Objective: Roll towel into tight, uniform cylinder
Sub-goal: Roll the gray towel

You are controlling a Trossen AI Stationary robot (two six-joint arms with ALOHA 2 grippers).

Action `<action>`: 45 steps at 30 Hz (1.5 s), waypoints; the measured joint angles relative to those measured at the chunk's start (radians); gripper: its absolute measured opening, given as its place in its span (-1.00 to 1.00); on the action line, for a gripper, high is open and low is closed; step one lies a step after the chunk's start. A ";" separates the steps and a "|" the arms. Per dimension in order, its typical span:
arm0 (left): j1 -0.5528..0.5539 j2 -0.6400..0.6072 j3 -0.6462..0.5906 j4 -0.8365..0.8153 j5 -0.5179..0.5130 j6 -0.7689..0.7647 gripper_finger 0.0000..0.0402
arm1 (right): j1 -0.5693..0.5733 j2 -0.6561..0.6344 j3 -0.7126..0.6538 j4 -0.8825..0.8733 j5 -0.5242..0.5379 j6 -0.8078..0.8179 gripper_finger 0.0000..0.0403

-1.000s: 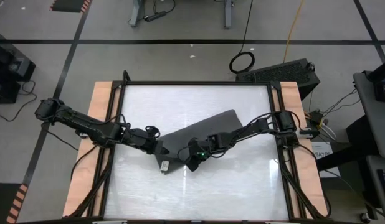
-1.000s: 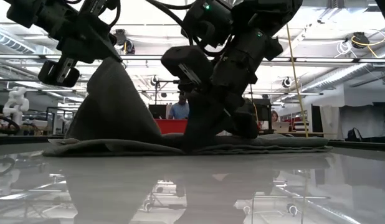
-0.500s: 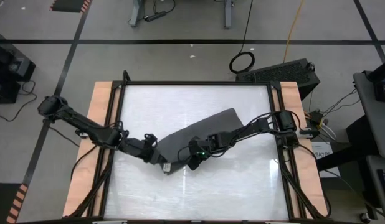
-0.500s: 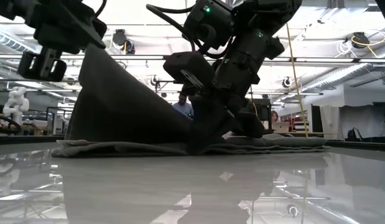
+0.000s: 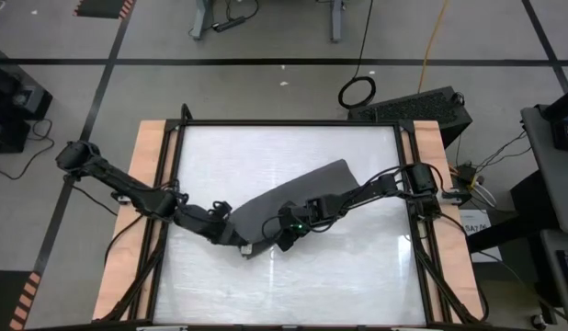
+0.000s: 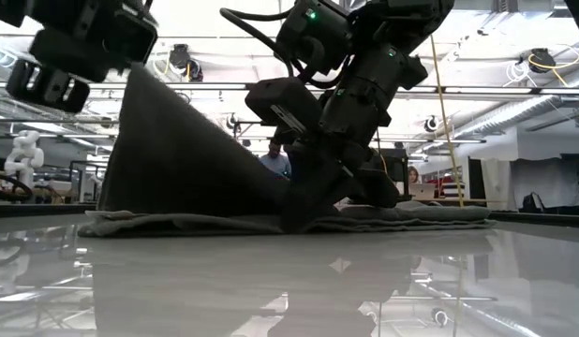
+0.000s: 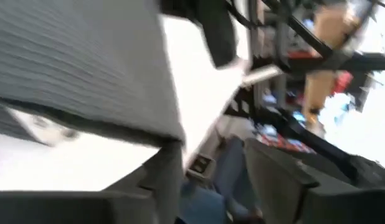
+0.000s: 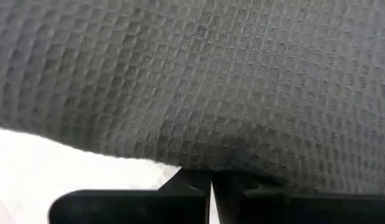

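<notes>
The dark grey towel [image 5: 302,193] lies slantwise mid-table, most of it flat. In the low view its left end [image 6: 177,150] stands up as a tall triangular sheet. My left gripper [image 5: 238,242] is at that sheet's peak [image 6: 135,73], above the table. Its fingers [image 7: 164,180] stand apart in the left wrist view, with the towel's edge [image 7: 171,137] just beside one of them. My right gripper [image 5: 286,239] is shut and down on the towel's near edge, at the foot of the raised sheet [image 6: 304,211]. My left gripper is open at the raised corner; I cannot tell whether a finger touches the cloth edge [image 7: 171,137]. My right gripper presses its shut fingertips [image 8: 199,183] down on the towel's near edge [image 8: 211,163], slanting down from the table's right. The cloth there lies on the table.
Wooden rails run along the table's left [image 5: 151,184] and right [image 5: 436,184] sides. Bare white tabletop [image 5: 284,294] lies toward the near edge and at the far side [image 5: 266,147]. A person [image 6: 274,161] shows in the room behind.
My left gripper has gone toward the table's near edge and upward, taking the towel's left end with it. That end now stands as a taller, wider sheet, and the rest has stayed flat under my right gripper.
</notes>
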 joint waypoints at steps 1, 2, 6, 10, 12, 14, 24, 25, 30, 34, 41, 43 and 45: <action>0.000 -0.002 0.000 0.017 0.017 0.001 -0.02 | 0.000 0.000 0.000 0.000 0.000 0.000 -1.00; 0.000 -0.004 0.000 0.034 0.036 0.003 0.04 | 0.000 0.000 0.000 0.000 0.000 0.000 -1.00; 0.000 -0.007 0.000 0.055 0.132 0.047 0.15 | 0.000 0.000 0.000 0.000 -0.001 0.000 -1.00; 0.000 -0.007 0.000 0.041 0.206 0.114 0.17 | 0.000 0.000 0.000 0.000 -0.003 0.003 -1.00; 0.000 -0.007 0.000 0.011 0.201 0.117 0.17 | 0.000 0.000 0.000 0.000 -0.003 0.003 -1.00; 0.000 -0.007 0.000 -0.038 0.163 0.122 0.17 | 0.000 0.000 0.000 0.001 -0.010 0.003 -1.00; -0.068 -0.004 0.000 -0.376 -0.084 0.185 0.17 | 0.000 -0.095 -0.001 -0.068 -0.229 -0.001 -0.98; -0.074 -0.004 0.000 -0.371 -0.094 0.184 0.17 | 0.000 -0.109 -0.001 -0.086 -0.248 -0.004 -0.97; -0.109 -0.004 0.000 -0.381 -0.126 0.049 0.17 | -0.008 -0.231 -0.001 -0.218 -0.236 -0.029 -0.89; -0.156 -0.004 0.000 -0.405 -0.260 -0.036 0.17 | -0.045 -0.324 -0.001 -0.332 -0.112 -0.042 -0.84; -0.211 0.068 0.000 -0.384 -0.262 -0.071 0.17 | -0.165 -0.416 -0.001 -0.467 -0.027 -0.143 -0.80; -0.225 0.108 0.000 -0.324 -0.240 -0.092 0.17 | -0.200 -0.417 -0.001 -0.494 -0.027 -0.173 -0.80; -0.235 0.148 0.000 -0.259 -0.238 -0.131 0.17 | -0.223 -0.417 -0.001 -0.509 -0.027 -0.192 -0.80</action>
